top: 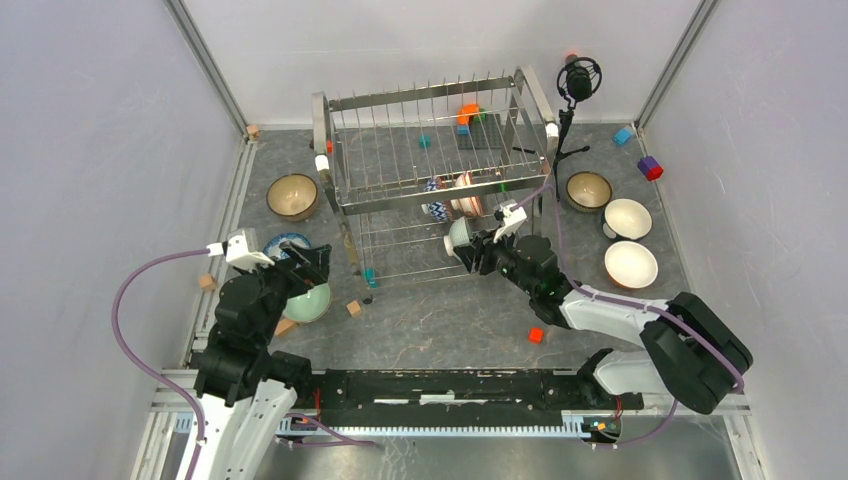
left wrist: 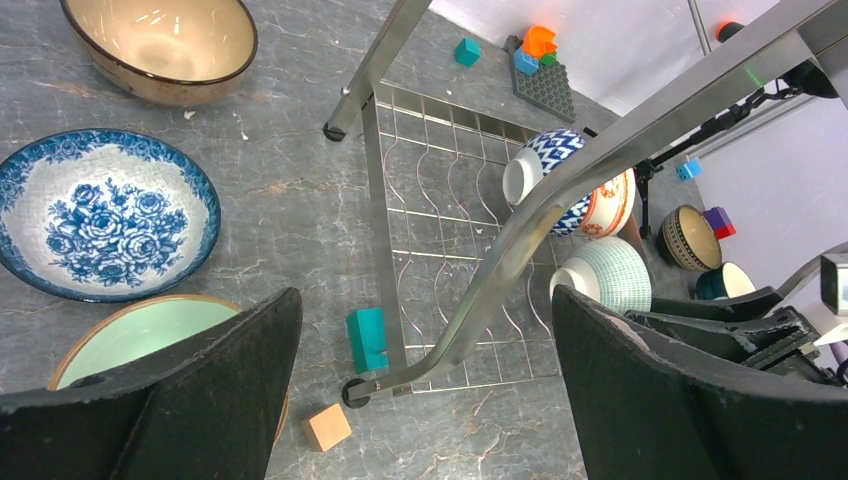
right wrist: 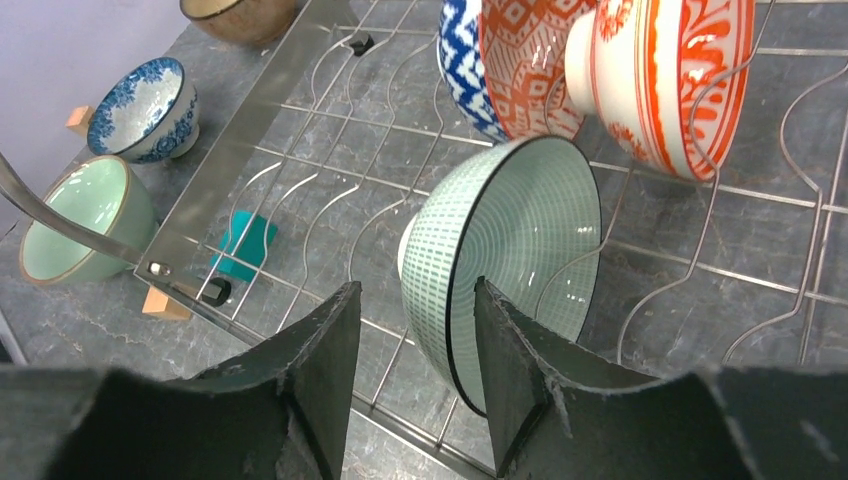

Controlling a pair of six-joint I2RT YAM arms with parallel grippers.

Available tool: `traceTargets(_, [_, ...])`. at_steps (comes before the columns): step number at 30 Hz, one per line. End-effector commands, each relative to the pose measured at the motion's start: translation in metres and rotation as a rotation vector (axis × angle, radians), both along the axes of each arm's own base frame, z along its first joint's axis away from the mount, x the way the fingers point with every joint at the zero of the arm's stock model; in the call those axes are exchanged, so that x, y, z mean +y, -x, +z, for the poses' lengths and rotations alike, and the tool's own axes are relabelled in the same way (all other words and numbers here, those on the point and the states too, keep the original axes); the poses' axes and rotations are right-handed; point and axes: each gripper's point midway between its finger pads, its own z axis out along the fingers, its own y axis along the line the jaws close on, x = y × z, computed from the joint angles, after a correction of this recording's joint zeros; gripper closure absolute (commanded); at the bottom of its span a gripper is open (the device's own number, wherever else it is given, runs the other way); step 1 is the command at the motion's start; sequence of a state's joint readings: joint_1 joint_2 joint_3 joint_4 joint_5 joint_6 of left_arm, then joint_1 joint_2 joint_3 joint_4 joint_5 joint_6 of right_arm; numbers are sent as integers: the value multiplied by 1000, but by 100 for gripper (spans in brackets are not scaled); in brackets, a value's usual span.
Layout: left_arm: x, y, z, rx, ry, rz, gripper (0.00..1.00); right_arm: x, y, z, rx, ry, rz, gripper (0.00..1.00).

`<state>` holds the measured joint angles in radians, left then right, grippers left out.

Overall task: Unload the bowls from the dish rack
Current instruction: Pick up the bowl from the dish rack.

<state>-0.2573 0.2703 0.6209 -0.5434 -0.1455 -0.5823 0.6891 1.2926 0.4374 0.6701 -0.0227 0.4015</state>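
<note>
Bowls (top: 292, 195): six out on surface (top: 450, 320), three left in dish rack (top: 430, 150). R hand (right wrist: 415, 290) spread astride green bowl (right wrist: 520, 230) rim, unpinched; L hand (left wrist: 425, 310) spread.

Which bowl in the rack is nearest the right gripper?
The pale green grid-patterned bowl, its rim between the right gripper's fingers; the blue-and-white bowl and orange-and-white bowl stand behind.

The rack (left wrist: 620, 140) is made of shiny steel wire and tube. The bowls (right wrist: 520, 240) are glazed, glossy ceramic. The tabletop (left wrist: 280, 180) is finished matt, stone-veined grey. A cube (left wrist: 328, 427) is seen as matt wood.
</note>
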Motion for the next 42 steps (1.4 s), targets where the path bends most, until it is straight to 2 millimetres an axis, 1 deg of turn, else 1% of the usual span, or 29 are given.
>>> traceTargets(1, [-4, -4, 6, -27, -11, -28, 0, 3, 3, -3, 15, -41, 11, 51])
traceTargets(3, [-4, -4, 6, -24, -11, -27, 0, 4, 4, -5, 24, -49, 11, 53])
traceTargets(6, [-4, -4, 6, -24, -11, -25, 0, 4, 5, -7, 32, -56, 15, 60])
traceTargets(12, [-4, -4, 5, -21, -9, -26, 0, 9, 6, -4, 34, -78, 33, 73])
traceTargets(17, [-4, -4, 6, -23, -7, -25, 0, 16, 9, 3, 17, -113, 71, 83])
traceTargets(21, [-4, -4, 5, -22, -7, -25, 0, 20, 13, 12, -5, -159, 103, 98])
traceTargets(22, [-4, -4, 6, -23, -7, -25, 0, 21, 14, 16, -12, -171, 110, 100])
traceTargets(26, [-3, -3, 6, -24, -7, -20, 0, 26, 17, 31, -30, -220, 139, 100])
traceTargets(33, [1, -3, 6, -30, -6, 1, 0, 32, 27, 67, -86, -329, 202, 100])
traceTargets(37, [4, -2, 7, -31, -5, 21, 0, 35, 35, 81, -93, -387, 241, 100])
traceTargets(39, [12, -1, 7, -27, -4, 67, 0, 36, 39, 87, -95, -409, 258, 100])
traceTargets(42, [40, 2, 2, -1, 22, 241, 0, 35, 45, 96, -108, -427, 277, 100])
